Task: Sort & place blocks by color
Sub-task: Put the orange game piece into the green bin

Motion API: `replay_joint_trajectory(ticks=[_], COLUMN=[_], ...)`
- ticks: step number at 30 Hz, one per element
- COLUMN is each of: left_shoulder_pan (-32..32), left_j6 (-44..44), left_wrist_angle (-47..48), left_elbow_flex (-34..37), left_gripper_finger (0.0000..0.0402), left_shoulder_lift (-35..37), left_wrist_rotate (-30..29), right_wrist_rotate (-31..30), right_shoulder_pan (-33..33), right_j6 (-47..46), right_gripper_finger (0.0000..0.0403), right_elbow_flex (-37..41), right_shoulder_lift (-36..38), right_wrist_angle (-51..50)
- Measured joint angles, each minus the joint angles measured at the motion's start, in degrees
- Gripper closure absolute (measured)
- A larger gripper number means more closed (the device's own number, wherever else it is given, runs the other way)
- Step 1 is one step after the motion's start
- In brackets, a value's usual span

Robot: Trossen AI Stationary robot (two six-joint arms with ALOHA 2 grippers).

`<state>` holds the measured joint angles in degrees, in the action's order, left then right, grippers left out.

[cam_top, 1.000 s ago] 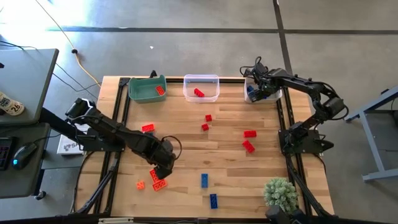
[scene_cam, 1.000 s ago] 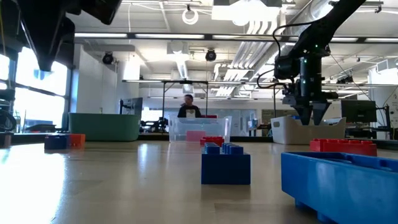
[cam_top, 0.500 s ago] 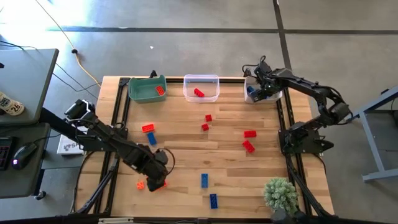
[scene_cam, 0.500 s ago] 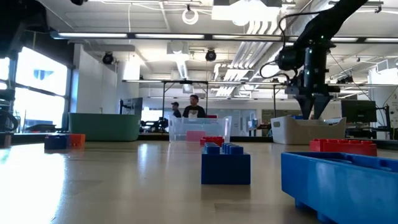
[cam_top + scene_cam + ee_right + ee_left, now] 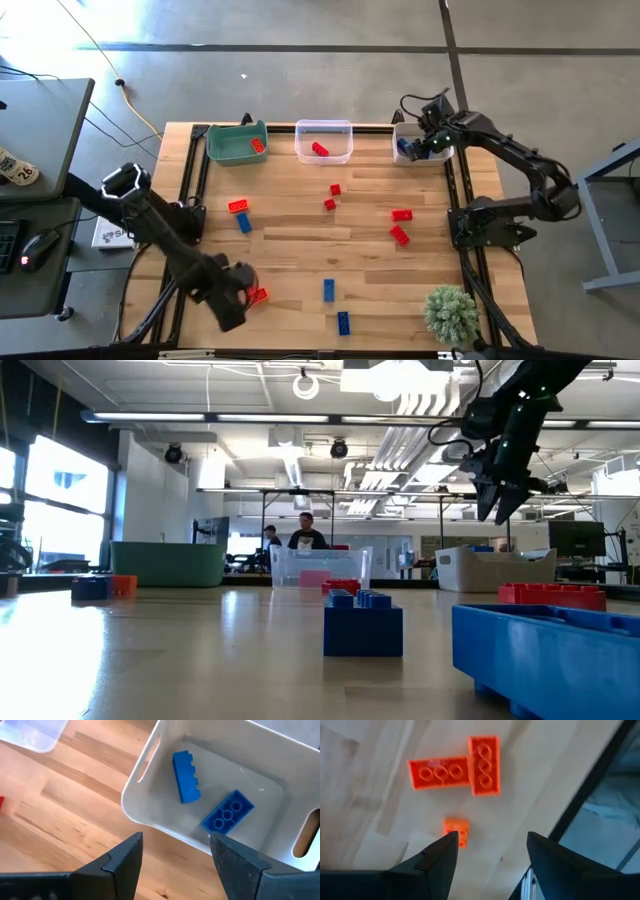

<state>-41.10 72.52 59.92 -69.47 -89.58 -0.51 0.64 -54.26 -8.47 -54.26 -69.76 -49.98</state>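
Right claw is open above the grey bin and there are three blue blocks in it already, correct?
Not quite. The right wrist view shows two blue blocks in the grey bin, not three. The rest holds: the right claw is open above that bin, holding nothing.

Left gripper (image 5: 232, 305): in the high view it covers the small orange block and most of one of the two oblong orange blocks (image 5: 258, 295).
Grey bin (image 5: 420, 148): partly covered by the right gripper (image 5: 425, 143) from above; blue can be seen inside it there.
Nearest blue block (image 5: 545, 650): cut off by the low view's right and bottom edges.
People (image 5: 303, 532): too small to tell more.
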Motion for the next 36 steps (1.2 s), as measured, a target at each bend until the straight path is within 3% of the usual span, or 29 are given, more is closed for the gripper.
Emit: replay_joint_trajectory(ticks=[5, 8, 15, 22, 36], left_shoulder_pan=[-7.3, -9.5, -10.6, -9.1, -8.3], left_j6=[1.9, 4.5, 8.9, 5.0, 5.0], left_wrist_angle=[0.1, 0.1, -1.1, -7.2, -16.6], left_elbow_flex=[0.0, 0.8, 6.2, 11.2, 20.0], left_gripper_finger=[0.0176, 0.0176, 0.0176, 0.0176, 0.0176], left_shoulder_lift=[0.0, 0.0, 0.0, 0.0, 0.0], left_wrist_rotate=[-9.0, -11.1, -8.3, -7.5, -1.7], right_wrist_rotate=[0.0, 0.0, -0.1, -0.2, -0.3], right_shoulder_pan=[1.2, 2.4, 5.2, 6.4, 6.4], right_j6=[0.0, 0.0, 0.0, -0.1, -0.5], right_gripper_finger=[0.0183, 0.0183, 0.0183, 0.0183, 0.0183], right_elbow_flex=[0.0, 0.0, 0.0, 0.0, 0.0], right_shoulder_lift=[0.8, 0.8, 0.8, 0.8, 0.8], right_wrist_angle=[0.0, 0.0, 1.0, 1.3, 1.3])
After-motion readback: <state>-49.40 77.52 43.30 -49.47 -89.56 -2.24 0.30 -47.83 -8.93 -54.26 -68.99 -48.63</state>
